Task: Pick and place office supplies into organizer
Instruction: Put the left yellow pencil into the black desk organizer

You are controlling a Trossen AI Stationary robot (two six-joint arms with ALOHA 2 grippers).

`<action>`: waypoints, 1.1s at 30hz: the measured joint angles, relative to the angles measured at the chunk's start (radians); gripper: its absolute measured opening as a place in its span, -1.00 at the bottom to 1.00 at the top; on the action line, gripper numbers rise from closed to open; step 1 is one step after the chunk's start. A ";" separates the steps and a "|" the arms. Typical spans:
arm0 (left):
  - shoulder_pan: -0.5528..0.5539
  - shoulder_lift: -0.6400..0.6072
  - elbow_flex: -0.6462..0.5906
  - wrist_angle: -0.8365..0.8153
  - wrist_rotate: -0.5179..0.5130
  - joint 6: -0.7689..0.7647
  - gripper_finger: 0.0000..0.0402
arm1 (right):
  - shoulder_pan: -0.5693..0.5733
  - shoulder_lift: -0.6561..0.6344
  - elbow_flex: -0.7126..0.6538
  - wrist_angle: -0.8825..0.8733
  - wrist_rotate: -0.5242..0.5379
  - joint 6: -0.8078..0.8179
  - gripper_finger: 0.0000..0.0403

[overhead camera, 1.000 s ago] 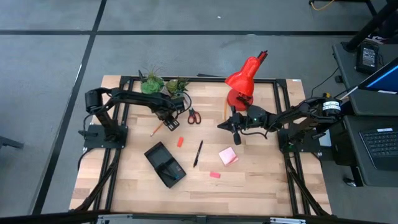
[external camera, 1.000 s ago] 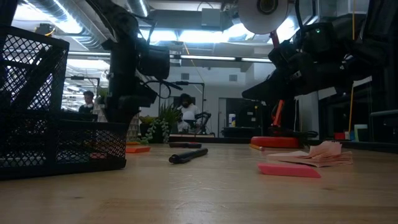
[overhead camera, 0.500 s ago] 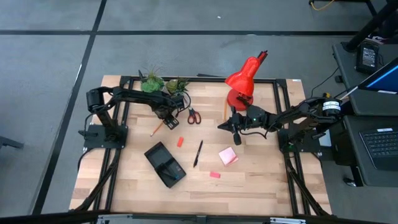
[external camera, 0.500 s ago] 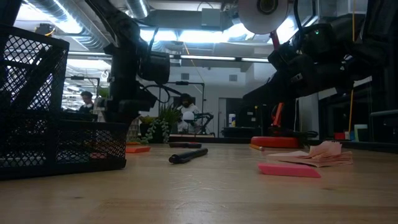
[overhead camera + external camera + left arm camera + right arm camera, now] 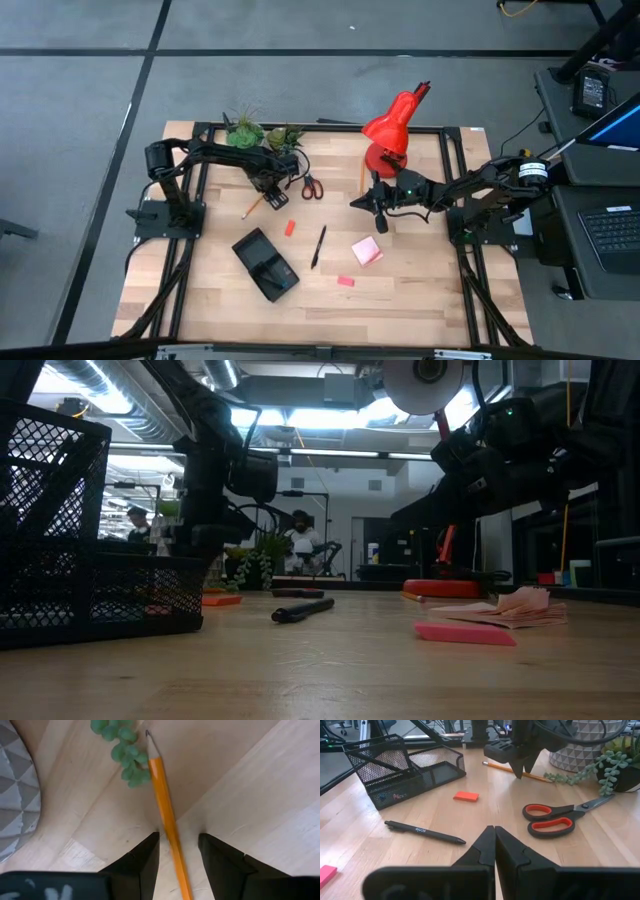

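My left gripper [image 5: 268, 183] is open and points down over the orange pencil [image 5: 252, 205], near the plants. In the left wrist view its fingers [image 5: 179, 836] stand on either side of the pencil [image 5: 165, 795], which lies flat on the table. I see no contact. My right gripper [image 5: 355, 203] is shut on nothing and hovers by the lamp base, its closed fingers [image 5: 494, 840] facing the left arm. The red-handled scissors [image 5: 311, 186], black pen [image 5: 319, 246], pink sticky pad [image 5: 366, 250], red eraser [image 5: 290, 227] and pink eraser [image 5: 345, 281] lie loose. The black mesh organizer [image 5: 265, 265] stands at the near left.
The red desk lamp [image 5: 390, 135] stands at the far edge, just behind my right gripper. Two green potted plants [image 5: 262, 135] sit at the far left, and a trailing sprig [image 5: 125, 750] lies beside the pencil tip. Bare wood lies toward the near edge.
My left arm has lowered slightly while staying over the pencil. My right arm and all the loose items have kept their places.
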 joint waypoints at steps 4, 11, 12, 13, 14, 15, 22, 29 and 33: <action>0.000 -0.008 -0.004 0.007 0.004 0.004 -0.40 | 0.000 0.000 0.000 0.000 0.000 0.000 -0.96; -0.001 -0.017 -0.009 0.019 0.034 0.019 -0.70 | 0.000 0.000 0.000 0.000 0.000 0.000 -0.96; -0.001 -0.017 -0.009 0.019 0.037 0.019 -0.73 | 0.000 0.000 0.000 0.000 0.000 0.000 -0.96; -0.001 -0.017 -0.009 0.020 0.039 0.019 -0.77 | 0.000 0.000 0.000 0.000 0.000 0.000 -0.96; -0.001 -0.017 -0.009 0.020 0.040 0.019 -0.79 | 0.000 0.000 0.000 0.000 0.000 0.000 -0.96; -0.002 -0.017 -0.009 0.020 0.040 0.019 -0.82 | 0.000 0.000 0.000 0.000 0.000 0.000 -0.96; -0.002 -0.018 -0.009 0.020 0.043 0.030 -0.87 | 0.000 0.000 0.000 0.000 0.000 0.000 -0.96; -0.027 -0.018 -0.010 0.021 0.030 0.061 -0.87 | 0.000 0.000 0.000 0.000 0.000 0.000 -0.96; -0.037 -0.018 -0.010 0.022 0.025 0.062 -0.86 | 0.000 0.000 0.000 0.000 0.000 0.000 -0.96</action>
